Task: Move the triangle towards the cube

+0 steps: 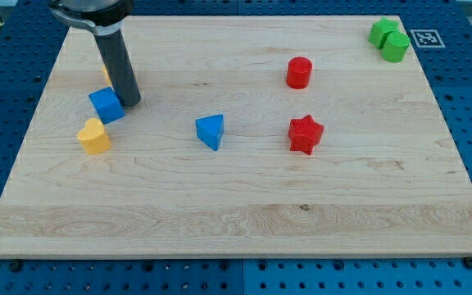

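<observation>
A blue triangle (pixel 211 130) lies near the middle of the wooden board (pixel 236 213). A blue cube (pixel 105 105) lies at the view's left, well apart from the triangle. My tip (pixel 130 102) rests on the board just to the right of the cube, touching or almost touching it. The dark rod rises from there to the view's top left.
A yellow heart-like block (pixel 94 136) lies just below-left of the cube. A small piece of an orange-yellow block (pixel 105 74) shows behind the rod. A red cylinder (pixel 299 72) and a red star (pixel 305 134) lie right of centre. Two green blocks (pixel 389 38) sit at the top right corner.
</observation>
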`<action>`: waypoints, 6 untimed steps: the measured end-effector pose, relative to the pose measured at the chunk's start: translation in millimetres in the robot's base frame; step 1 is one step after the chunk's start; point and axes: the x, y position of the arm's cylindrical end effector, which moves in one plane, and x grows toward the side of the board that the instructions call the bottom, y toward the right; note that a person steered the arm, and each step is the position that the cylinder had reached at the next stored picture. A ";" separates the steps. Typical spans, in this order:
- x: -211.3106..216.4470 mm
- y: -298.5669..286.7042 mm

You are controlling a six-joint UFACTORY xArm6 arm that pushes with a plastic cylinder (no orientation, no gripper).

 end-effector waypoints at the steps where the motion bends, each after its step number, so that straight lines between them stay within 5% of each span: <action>1: -5.7 38.1; 3: 8.7 156.5; 4: 56.1 186.5; 6: 92.2 136.2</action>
